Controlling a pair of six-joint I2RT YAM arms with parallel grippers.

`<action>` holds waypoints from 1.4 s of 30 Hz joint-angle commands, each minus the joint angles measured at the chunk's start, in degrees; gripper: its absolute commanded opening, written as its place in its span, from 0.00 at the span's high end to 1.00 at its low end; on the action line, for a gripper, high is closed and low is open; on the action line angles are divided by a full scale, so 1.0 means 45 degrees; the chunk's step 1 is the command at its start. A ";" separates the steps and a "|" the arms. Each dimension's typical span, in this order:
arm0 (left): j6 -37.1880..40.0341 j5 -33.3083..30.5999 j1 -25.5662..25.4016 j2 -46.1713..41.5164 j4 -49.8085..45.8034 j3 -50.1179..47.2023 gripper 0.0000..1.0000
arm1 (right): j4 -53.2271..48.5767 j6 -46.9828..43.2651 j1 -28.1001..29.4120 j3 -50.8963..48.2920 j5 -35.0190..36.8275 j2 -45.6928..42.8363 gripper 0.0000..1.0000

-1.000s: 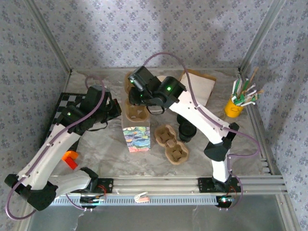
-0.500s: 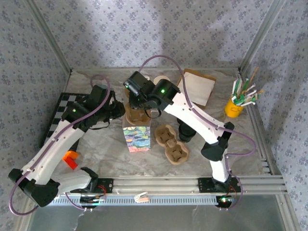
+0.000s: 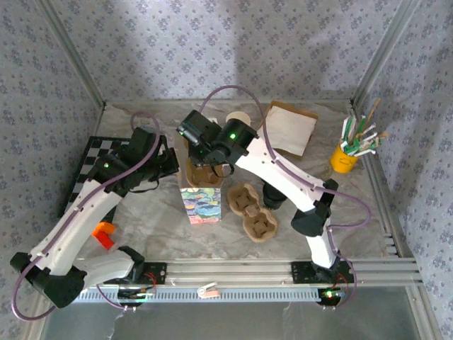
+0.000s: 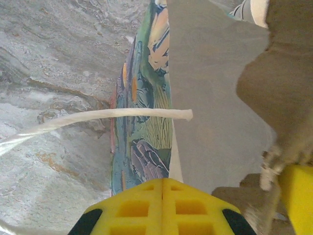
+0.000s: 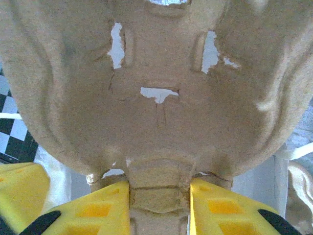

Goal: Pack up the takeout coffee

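Looking down from the top camera, the right gripper [image 3: 207, 164] has a pulp cup carrier [image 3: 202, 174] pinched and hanging right over the mouth of the colourful paper bag [image 3: 202, 204], which stands upright mid-table. The right wrist cam backs that up: both yellow fingers [image 5: 105, 210] clamp the carrier's middle tab, jaws only partly apart. The left gripper [image 4: 163, 188] is closed tight on the bag's top edge, painted side on its left, grey inside on its right, with the white handle [image 4: 107, 115] looping across. A second carrier [image 3: 253, 211] lies on the table just right of the bag, with a black cup [image 3: 273, 195] beside it. Can't tell whether the held carrier's bottom is inside the bag
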 commanded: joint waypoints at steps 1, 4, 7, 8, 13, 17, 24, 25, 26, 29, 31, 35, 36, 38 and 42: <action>0.0039 0.0319 0.0100 -0.0290 0.0095 -0.0107 0.97 | -0.0947 0.0134 0.0136 0.0638 0.0099 0.0528 0.69; 0.0060 0.0059 0.0109 -0.0512 0.0014 -0.0089 0.98 | -0.0997 0.0135 0.0132 0.0735 0.0140 0.0582 0.69; 0.0201 0.0144 0.0096 -0.0486 0.0007 -0.0032 1.00 | -0.0926 0.0056 0.0164 0.0758 -0.0039 0.0655 0.69; 0.0182 0.0229 0.0104 -0.0448 0.0027 -0.0054 1.00 | -0.0983 0.0056 0.0184 0.0789 -0.0133 0.0694 0.69; 0.0078 0.0124 0.0096 -0.0464 0.0249 -0.0298 1.00 | -0.1421 -0.0020 0.0306 0.0910 -0.0224 0.0576 0.70; 0.0104 0.0099 0.0104 -0.0501 0.0213 -0.0220 1.00 | -0.1997 0.0028 0.0337 0.0904 -0.0702 0.0386 0.69; 0.0281 -0.0016 0.0165 -0.0216 0.0260 0.0063 1.00 | -0.2601 0.0081 0.0272 0.1057 -0.0896 0.0294 0.70; 0.0258 -0.0019 0.0170 -0.0193 0.0288 0.0062 0.98 | -0.2644 0.0076 0.0245 0.1048 -0.0852 0.0274 0.70; 0.0259 -0.0009 0.0203 -0.0157 0.0319 0.0085 0.98 | -0.2666 0.0083 0.0224 0.1026 -0.0881 0.0286 0.69; 0.0306 0.0100 0.0207 -0.0189 0.0461 0.0137 0.97 | -0.2623 0.0076 0.0064 0.0972 -0.1131 0.0400 0.69; 0.0348 -0.0022 0.0229 -0.0228 0.0362 0.0216 0.95 | -0.2507 0.0010 0.0023 0.0962 -0.1333 0.0580 0.69; 0.0356 -0.0033 0.0348 -0.0303 0.0282 0.0135 0.93 | -0.2525 -0.0052 -0.0059 0.0896 -0.1424 0.0871 0.69; 0.0367 -0.0071 0.0376 -0.0333 0.0272 0.0074 0.93 | -0.2423 -0.0051 -0.0098 0.0786 -0.1515 0.0894 0.69; 0.0316 -0.0161 0.0442 -0.0401 0.0215 -0.0011 0.93 | -0.2279 -0.0060 -0.0138 0.0633 -0.1637 0.0928 0.69; 0.0275 -0.0185 0.0518 -0.0523 0.0281 -0.0229 0.92 | -0.2420 -0.0120 -0.0144 0.0625 -0.1606 0.1088 0.69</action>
